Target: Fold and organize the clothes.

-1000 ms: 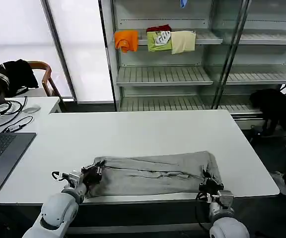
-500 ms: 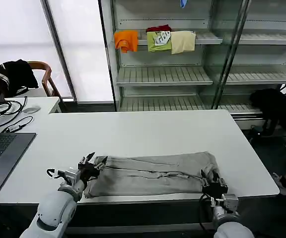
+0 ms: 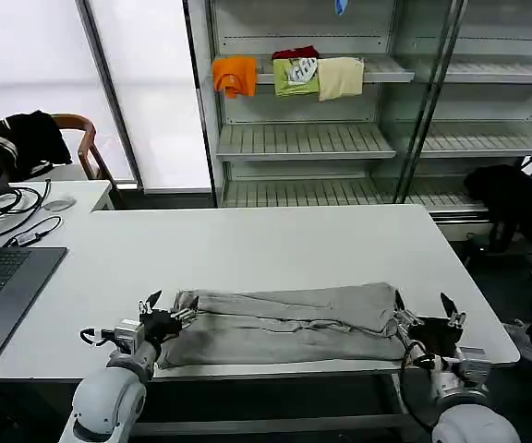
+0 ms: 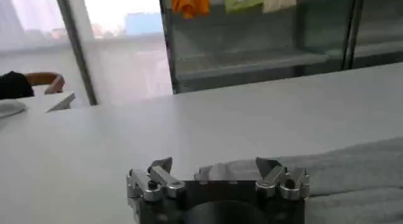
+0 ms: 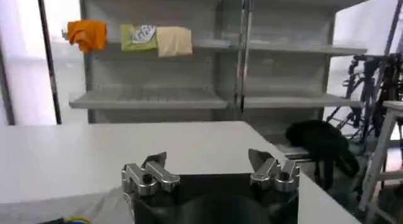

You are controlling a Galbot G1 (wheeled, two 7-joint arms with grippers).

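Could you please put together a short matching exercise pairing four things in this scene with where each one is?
Things:
1. grey T-shirt
2. orange folded garment
3. laptop
4. black garment

Places:
A. draped over the wooden chair
B. on the upper shelf, beside the green garment
C. folded into a long band at the near edge of the white table, between the open left gripper and the open right gripper
D. on the side desk to the robot's left

Pairs: 1-C, 2-B, 3-D, 4-A
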